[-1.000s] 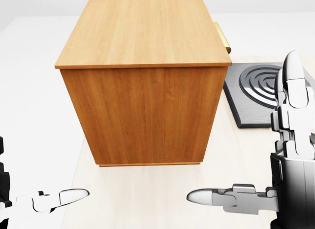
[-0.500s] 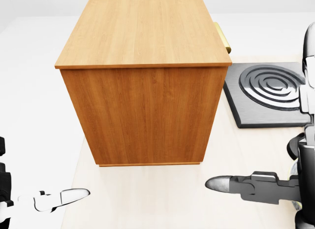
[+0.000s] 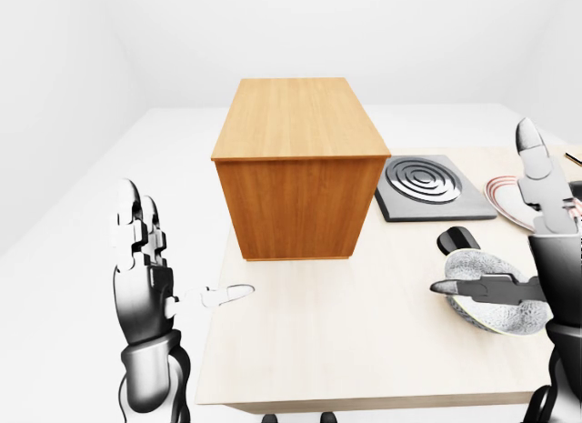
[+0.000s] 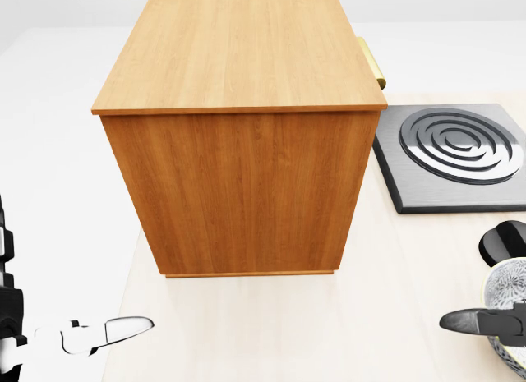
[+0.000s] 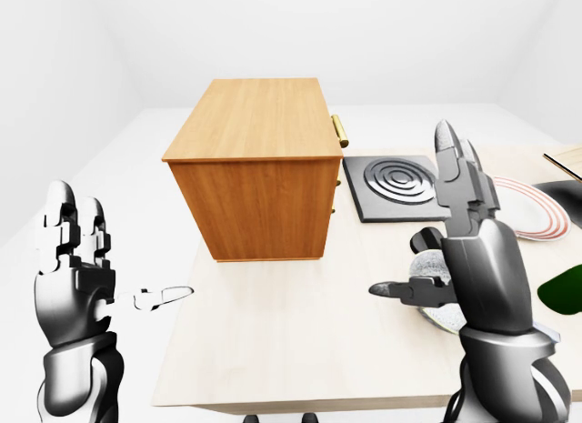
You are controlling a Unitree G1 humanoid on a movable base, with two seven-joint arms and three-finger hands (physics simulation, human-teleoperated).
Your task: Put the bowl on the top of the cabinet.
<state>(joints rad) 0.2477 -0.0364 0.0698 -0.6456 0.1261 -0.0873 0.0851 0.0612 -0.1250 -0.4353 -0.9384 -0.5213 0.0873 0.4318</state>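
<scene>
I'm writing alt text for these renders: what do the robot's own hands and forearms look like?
Both the left hand and right hand are glossy silver-grey metal with black joints, three segmented fingers with rounded pale tips, on thick dark-grey cylindrical forearms. No cables, sleeves or markings show.

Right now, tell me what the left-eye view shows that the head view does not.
Only the left-eye view shows the striped plate at its right edge, and the left hand whole, fingers upright. Only the head view shows the cabinet's brass handle. Both show the cabinet, the burner plate, the bowl under the open right hand, and a dark object beside the bowl.
</scene>
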